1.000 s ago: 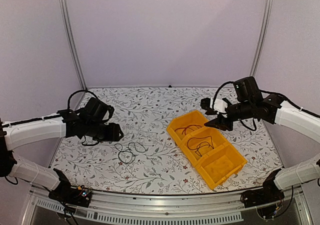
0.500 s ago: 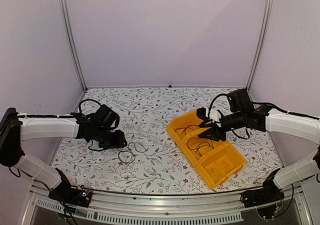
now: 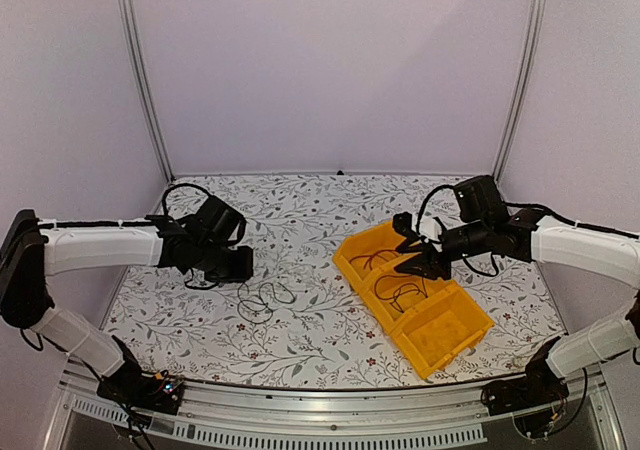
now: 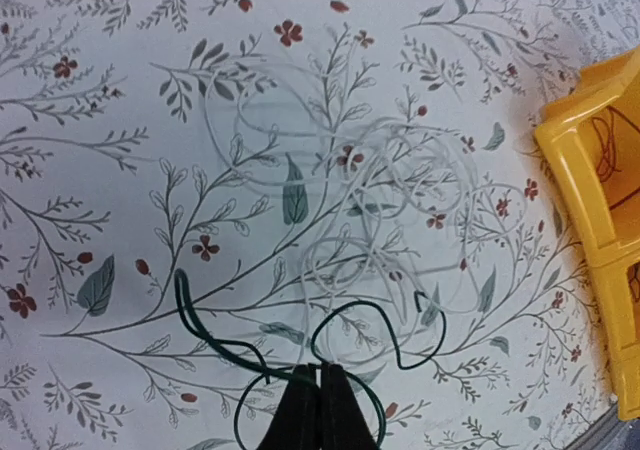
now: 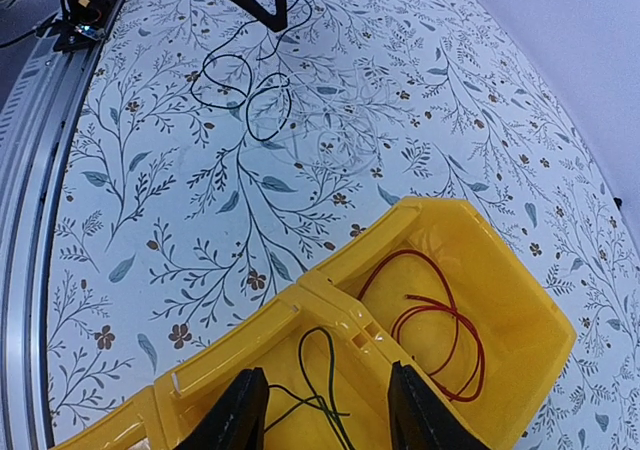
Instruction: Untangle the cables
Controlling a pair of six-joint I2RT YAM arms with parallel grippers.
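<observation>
The job right now looks like pulling the black cable [image 4: 181,292] out of the white cable [image 4: 340,185]. To do it well, I think the left gripper [image 4: 320,402] should lift slowly and pull toward the left edge of the table [image 3: 300,210], away from the white loops. If it goes fast, the white one may come along, because one black loop lies over some white strands.

The left gripper is squeezed tight shut. The black cable runs right into its tips, so it looks pinched there. Both cables lie on the left half of the table, closer to the near edge than the far edge. The black loops are right at the gripper, and the white loops are just past them, touching.

Toward the right edge sits a yellow bin [image 3: 445,335] with three parts. A red cable [image 5: 440,310] lies in its far part. A thin dark cable [image 5: 304,365] lies in the middle part.

The right gripper [image 5: 325,415] hangs over the bin. Its fingers are apart, about halfway. It holds nothing and touches nothing.
</observation>
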